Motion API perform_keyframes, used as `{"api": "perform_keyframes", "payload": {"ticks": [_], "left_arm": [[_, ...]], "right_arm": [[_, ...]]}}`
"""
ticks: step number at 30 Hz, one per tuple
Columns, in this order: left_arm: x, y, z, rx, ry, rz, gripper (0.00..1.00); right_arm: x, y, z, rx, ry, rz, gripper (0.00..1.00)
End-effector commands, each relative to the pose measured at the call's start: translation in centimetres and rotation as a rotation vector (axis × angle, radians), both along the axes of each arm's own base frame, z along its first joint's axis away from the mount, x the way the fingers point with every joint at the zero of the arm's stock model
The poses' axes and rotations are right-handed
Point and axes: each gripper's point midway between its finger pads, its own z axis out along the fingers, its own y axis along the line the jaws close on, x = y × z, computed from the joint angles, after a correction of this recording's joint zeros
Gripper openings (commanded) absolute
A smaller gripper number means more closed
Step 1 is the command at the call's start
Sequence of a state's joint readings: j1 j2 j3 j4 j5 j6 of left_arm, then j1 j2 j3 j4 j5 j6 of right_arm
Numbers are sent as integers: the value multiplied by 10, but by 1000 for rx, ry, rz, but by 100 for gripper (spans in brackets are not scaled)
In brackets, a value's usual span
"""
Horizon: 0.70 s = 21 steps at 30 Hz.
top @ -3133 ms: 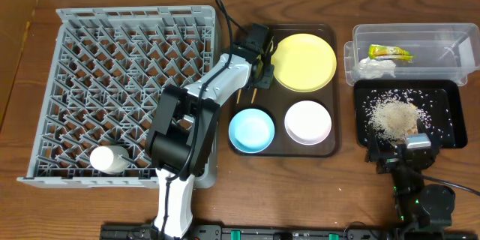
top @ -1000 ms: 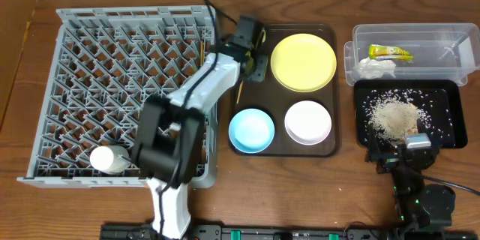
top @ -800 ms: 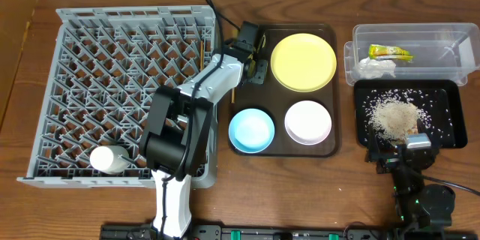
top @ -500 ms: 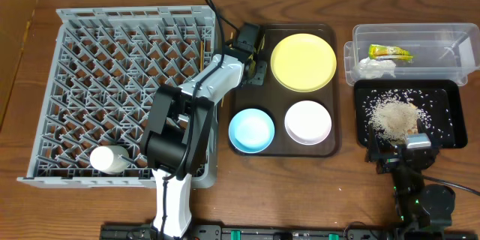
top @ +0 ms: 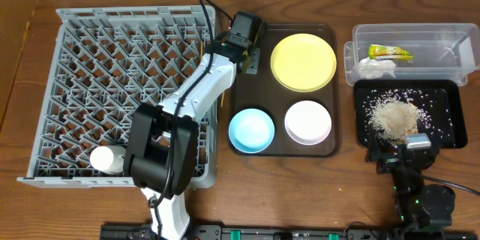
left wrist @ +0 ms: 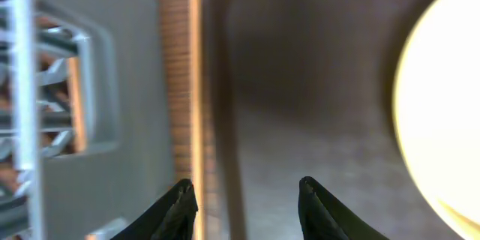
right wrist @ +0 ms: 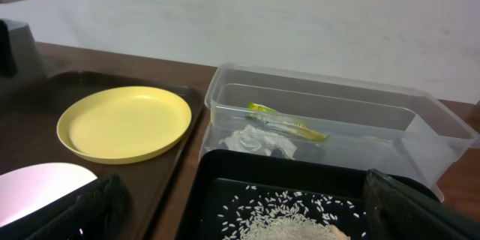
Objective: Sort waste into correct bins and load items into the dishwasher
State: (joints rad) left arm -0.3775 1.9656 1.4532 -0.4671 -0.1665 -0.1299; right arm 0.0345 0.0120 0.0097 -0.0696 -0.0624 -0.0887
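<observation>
Left claw (left wrist: pixel 247 195): released, fingers apart and grasping nothing, low at the serving tray's (left wrist: pixel 225 105) far left corner.
Chopstick (left wrist: pixel 196 82): flat on the table (left wrist: pixel 176 60), in the narrow gap between the dish rack (left wrist: pixel 112 82) and the tray's left rim, just inside the claw's left finger.
Step in hand: probably pinching this chopstick for the rack.
Doing it well: the tray rim also lies between the fingers, so the claw should shift left until only the stick is straddled. It should then drop to the wood and clench fully on so thin a thing.
Risk: closing on the rim, or rolling the stick against the rack wall.
Right claw (right wrist: pixel 244 210): released wide, idle over the black tray (right wrist: pixel 225 187).
Waiting: plate (top: pixel 303 61), blue bowl (top: pixel 251 130) and white bowl (top: pixel 307 122) on the serving tray; cup (top: pixel 109 159) in the rack's near left corner.
</observation>
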Motion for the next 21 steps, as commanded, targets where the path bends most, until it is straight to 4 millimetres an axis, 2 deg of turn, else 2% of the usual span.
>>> {"api": "perform_keyframes", "payload": {"ticks": [1, 5, 8, 15, 21], "left_arm": [[8, 32, -8, 72, 0, 72, 40], [9, 41, -24, 55, 49, 51, 30], [8, 49, -36, 55, 80, 49, 27], [10, 81, -49, 59, 117, 109, 27], [10, 90, -50, 54, 122, 129, 27]], "right_arm": [[0, -3, -1, -10, -2, -13, 99], [0, -3, -1, -10, -2, -13, 99], [0, -3, -1, -10, -2, -13, 99], [0, -3, -1, -10, -2, -13, 99], [0, -3, -1, -10, -2, -13, 99]]}}
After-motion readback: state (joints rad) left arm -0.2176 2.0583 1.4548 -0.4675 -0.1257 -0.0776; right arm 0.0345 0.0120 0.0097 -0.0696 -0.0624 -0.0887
